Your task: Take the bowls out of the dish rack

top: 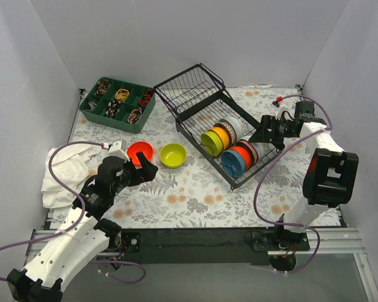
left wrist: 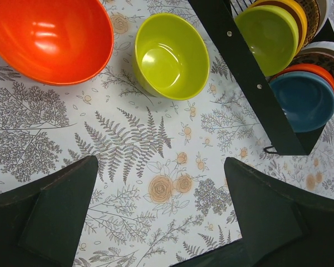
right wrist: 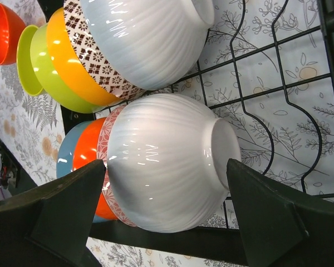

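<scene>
Rack: the dish rack point(top: 189, 94) sits centre-right on the table point(top: 195, 201), its long axis running diagonally from far left to near right, with the raised basket end at the far left.
Bowls in rack: two rows on edge at the near-right end, led by a green bowl point(top: 211, 142) and a blue bowl point(top: 232, 163), mouths facing the left arm.
Hard to see: the patterned bowls are mostly covered by their neighbours.
On the table: an orange bowl point(top: 140, 151) and a lime bowl point(top: 172, 155), upright, just left of the rack.
Left gripper point(left wrist: 160, 167): jaws spread wide, nothing held, over bare table near the orange bowl.
Right gripper point(right wrist: 166, 167): jaws apart, framing the white bowl point(right wrist: 156, 128) at the row's end; contact unclear.
Around: green tray point(top: 91, 110) far left, contents too small to tell; white cloth point(top: 63, 173) at the left edge.
</scene>
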Controlling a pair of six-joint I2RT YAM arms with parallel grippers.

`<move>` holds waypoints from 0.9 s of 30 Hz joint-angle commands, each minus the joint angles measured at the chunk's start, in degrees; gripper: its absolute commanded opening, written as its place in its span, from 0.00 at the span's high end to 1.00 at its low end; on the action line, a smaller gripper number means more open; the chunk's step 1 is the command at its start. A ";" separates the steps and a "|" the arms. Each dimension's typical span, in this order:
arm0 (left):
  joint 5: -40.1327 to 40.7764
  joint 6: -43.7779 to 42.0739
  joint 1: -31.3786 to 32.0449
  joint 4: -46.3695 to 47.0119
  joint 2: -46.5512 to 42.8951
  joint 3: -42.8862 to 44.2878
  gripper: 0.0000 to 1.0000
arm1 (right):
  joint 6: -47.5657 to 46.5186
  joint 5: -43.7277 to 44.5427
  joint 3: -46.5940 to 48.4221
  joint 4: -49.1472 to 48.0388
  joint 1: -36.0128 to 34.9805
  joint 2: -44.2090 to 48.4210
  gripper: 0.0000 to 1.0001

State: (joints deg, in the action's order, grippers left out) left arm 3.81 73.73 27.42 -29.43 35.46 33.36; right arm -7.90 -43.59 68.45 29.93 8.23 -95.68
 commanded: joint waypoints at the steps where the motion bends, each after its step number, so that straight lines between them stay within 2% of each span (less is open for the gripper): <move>1: -0.39 -0.96 -0.44 1.22 -0.04 0.03 0.02 | -2.12 -5.18 0.37 -1.19 0.21 -1.52 0.01; 7: -0.56 -1.05 -0.44 1.48 0.57 -0.05 0.02 | -2.38 -8.35 -1.91 -1.10 0.12 -1.79 0.02; 14: -1.26 -1.31 -0.44 1.74 1.27 -0.14 0.02 | -2.47 -7.47 -2.00 -1.10 -0.32 -1.70 0.04; 24: -1.97 -1.58 -0.44 2.10 1.10 -0.23 0.02 | -2.20 1.14 -2.61 -0.84 -2.86 0.14 0.05; 27: -2.06 -1.58 -0.44 2.18 1.01 -0.23 0.02 | -2.29 1.05 -2.70 -0.84 -3.22 0.41 0.05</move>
State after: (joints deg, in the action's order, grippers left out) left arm 2.31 73.03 27.42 -28.12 37.04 33.36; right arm -9.28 -45.28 66.85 28.12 6.61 -96.53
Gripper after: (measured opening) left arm 0.978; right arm 0.955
